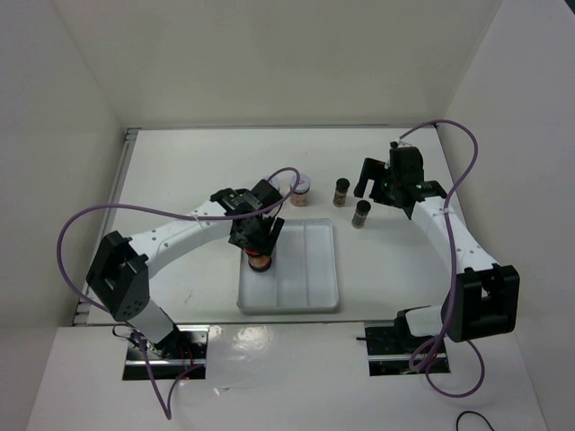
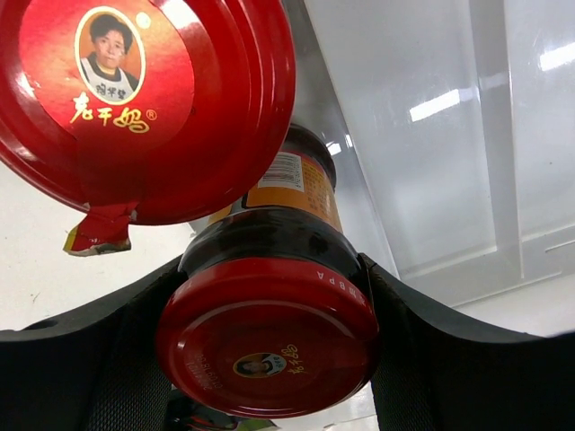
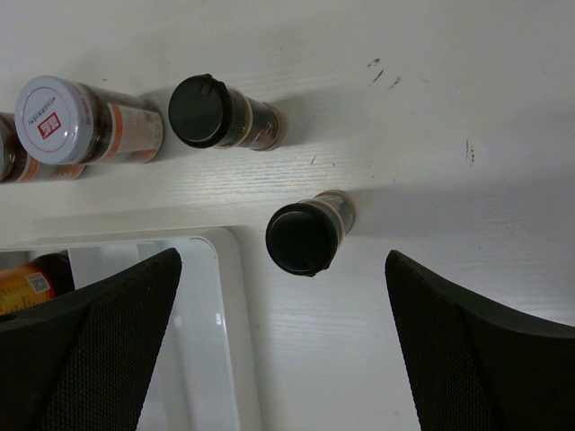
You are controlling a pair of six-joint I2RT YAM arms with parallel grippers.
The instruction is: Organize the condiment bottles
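Red-lidded jar [image 2: 269, 337] sits clenched in the left gripper [image 1: 258, 235] over the white divided tray's [image 1: 314, 269] left compartment. We see a second red-lidded jar [image 2: 153, 99] just beside it, at eleven o'clock. The right gripper [image 1: 379, 184] hangs released above two black-capped jars [image 3: 220, 112] [image 3: 305, 235] at the tray's one o'clock, with a white-lidded jar [image 3: 63, 117] near twelve.

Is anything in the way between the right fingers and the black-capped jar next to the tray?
Nothing visible. The black-capped jar stands alone on the table, below the open right fingers; the tray rim lies beside it.
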